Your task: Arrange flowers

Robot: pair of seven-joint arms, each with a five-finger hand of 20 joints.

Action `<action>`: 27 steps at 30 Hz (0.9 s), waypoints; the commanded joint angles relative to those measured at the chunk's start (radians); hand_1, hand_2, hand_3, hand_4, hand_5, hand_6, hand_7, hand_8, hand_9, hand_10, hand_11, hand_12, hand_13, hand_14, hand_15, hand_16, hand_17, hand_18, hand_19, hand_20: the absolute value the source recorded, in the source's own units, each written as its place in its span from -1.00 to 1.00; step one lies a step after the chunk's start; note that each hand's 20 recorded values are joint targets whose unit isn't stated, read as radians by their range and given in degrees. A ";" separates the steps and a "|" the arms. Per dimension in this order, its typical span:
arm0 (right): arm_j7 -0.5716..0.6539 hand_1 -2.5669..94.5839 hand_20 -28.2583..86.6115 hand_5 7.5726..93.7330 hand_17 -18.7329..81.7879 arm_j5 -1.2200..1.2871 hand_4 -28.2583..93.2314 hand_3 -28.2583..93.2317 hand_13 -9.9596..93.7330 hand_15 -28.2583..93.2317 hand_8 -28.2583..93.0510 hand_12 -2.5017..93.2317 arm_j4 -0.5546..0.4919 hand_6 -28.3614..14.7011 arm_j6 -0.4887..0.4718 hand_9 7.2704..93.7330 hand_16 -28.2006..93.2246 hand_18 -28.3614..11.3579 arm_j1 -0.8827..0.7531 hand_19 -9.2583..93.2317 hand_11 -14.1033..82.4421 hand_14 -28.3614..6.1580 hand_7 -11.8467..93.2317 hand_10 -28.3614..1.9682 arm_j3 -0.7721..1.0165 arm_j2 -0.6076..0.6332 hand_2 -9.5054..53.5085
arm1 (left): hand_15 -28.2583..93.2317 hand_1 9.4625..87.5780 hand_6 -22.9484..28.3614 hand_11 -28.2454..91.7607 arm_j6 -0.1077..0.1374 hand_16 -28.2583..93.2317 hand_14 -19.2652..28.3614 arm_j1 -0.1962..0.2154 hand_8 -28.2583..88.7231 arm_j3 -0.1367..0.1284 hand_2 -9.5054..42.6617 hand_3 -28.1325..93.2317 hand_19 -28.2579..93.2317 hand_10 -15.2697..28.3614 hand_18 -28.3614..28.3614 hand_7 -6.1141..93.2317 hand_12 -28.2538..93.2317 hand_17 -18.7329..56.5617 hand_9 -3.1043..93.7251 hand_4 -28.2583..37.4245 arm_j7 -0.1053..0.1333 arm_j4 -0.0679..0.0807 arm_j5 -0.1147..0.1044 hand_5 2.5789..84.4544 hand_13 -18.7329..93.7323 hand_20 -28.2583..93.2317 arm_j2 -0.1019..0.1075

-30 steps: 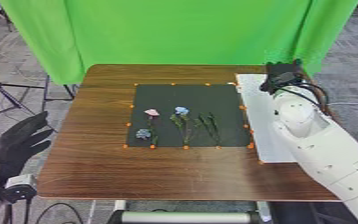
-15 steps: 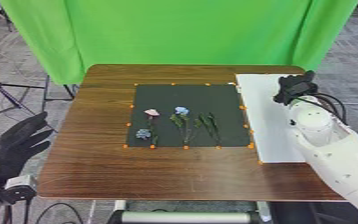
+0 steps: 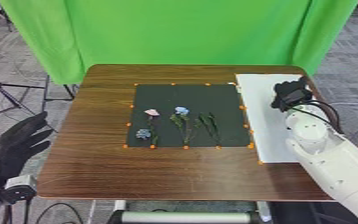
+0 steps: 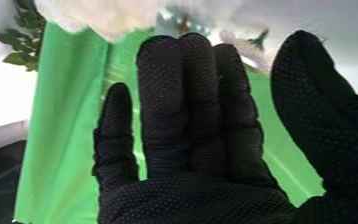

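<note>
Green drapery (image 3: pixel 193 37) stands behind the brown wooden tabletop (image 3: pixel 180 177). In the head view, a black mat (image 3: pixel 167 102) lies near the middle of the surface, with a white sheet (image 3: pixel 262 137) along its right side. The mat carries a pink flower (image 3: pixel 151 112), a blue flower (image 3: pixel 182 110), a blue-grey flower (image 3: pixel 143 133) and green sprigs (image 3: pixel 210 125).

Critical relation: the green sprigs lie to the left of the right hand (image 3: pixel 290 94) and closer to the robot, well apart from it. Their long axes run roughly front to back, as does the blue flower's stem, its bloom at the far end. For the sprigs, the right hand is the nearer one; the left hand (image 3: pixel 17 146) is beside the left edge of the tabletop, fingers extended and slightly spread, holding nothing. An approach from the right would probably need to travel leftward and close across the stems; a low sweep could shift the thin stalks.

Change from the earlier frames: the right hand has lowered to a position just above the white sheet. Flowers and left hand are unchanged.

In the right wrist view, the right hand is empty, fingers straight, thumb held wide. Pale petal-like shapes (image 4: pixel 91 15) and green leaves (image 4: pixel 17 55) appear beyond it; their source cannot be determined.
</note>
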 commanded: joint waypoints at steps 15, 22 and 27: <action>-0.009 -0.20 0.27 0.08 -0.32 -0.052 -1.00 0.82 0.49 0.42 -0.60 -0.20 0.070 0.54 0.129 0.54 -0.10 -0.42 0.027 0.46 -0.13 0.47 0.18 0.55 -0.059 -0.027 -1.00 | -0.16 -0.65 -0.06 -0.27 0.000 -0.48 0.30 0.000 -0.70 0.003 -0.77 0.63 0.12 0.09 0.67 -0.43 -0.23 -0.75 -0.57 -1.00 -0.001 0.001 0.000 -0.52 -0.40 -0.43 0.005; -0.025 0.00 0.27 0.37 -0.26 -0.058 -1.00 0.80 0.62 0.45 -0.55 0.05 0.066 0.58 0.191 0.84 0.02 -0.38 0.027 0.48 -0.26 0.50 0.28 0.63 -0.056 -0.019 -1.00 | -0.16 -0.66 -0.06 -0.28 0.005 -0.48 0.30 0.006 -0.70 -0.003 -0.77 0.63 0.12 0.09 0.67 -0.43 -0.23 -0.75 -0.57 -1.00 0.001 -0.002 0.000 -0.52 -0.40 -0.43 0.001; -0.037 -0.01 0.27 0.41 -0.26 -0.051 -1.00 0.82 0.63 0.47 -0.54 0.06 0.020 0.55 0.247 0.86 0.02 -0.38 0.034 0.49 -0.24 0.49 0.26 0.62 -0.060 -0.006 -1.00 | -0.16 -0.65 -0.06 -0.28 0.005 -0.48 0.30 0.007 -0.70 -0.005 -0.77 0.63 0.12 0.09 0.67 -0.43 -0.23 -0.75 -0.57 -1.00 0.002 -0.004 -0.001 -0.52 -0.40 -0.43 0.001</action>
